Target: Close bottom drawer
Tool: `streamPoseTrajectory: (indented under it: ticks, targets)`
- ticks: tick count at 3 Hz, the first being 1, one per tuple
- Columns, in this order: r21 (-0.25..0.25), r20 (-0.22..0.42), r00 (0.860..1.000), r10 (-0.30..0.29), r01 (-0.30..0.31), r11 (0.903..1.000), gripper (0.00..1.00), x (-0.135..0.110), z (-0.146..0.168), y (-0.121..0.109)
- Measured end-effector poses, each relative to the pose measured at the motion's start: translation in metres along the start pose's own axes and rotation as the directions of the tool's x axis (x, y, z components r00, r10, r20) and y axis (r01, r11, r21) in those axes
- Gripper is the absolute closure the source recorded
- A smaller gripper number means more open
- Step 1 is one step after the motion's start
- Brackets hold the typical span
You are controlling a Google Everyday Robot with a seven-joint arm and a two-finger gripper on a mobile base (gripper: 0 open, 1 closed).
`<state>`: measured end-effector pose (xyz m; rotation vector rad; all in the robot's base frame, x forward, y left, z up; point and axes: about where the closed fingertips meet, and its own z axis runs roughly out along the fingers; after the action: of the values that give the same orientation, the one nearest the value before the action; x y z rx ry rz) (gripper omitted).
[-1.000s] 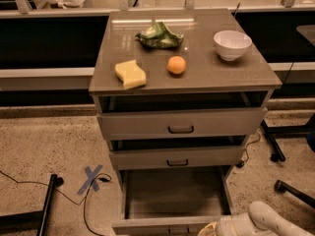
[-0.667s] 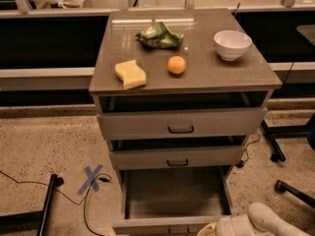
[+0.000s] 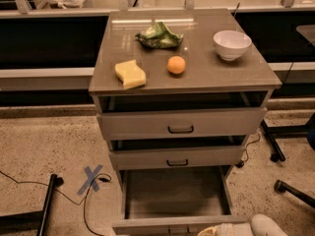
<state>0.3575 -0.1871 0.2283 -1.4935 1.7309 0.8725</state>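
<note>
The gripper has turned a little: it waits by the near front of the pulled-out bottom drawer (image 3: 174, 193), open or closed I cannot tell. From there the drawer runs far, into the cabinet (image 3: 206, 77).

The bottom drawer (image 3: 173, 194) stands pulled far out, the claw (image 3: 215, 229) low beside its front panel's right part.

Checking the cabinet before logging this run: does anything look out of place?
The bottom drawer is pulled far out, well past the others. The top drawer and middle drawer sit slightly ajar too. The pincer is at the picture's bottom edge, beside the bottom drawer's front panel.
</note>
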Motion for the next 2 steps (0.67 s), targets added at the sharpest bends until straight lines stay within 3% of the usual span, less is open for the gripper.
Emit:
streamPoseTrajectory:
  ticks: [2]
  targets:
    - [0.014,0.015,1.0,-0.026,0.026,0.9996,1.0,0.0027,0.0082,0.0005]
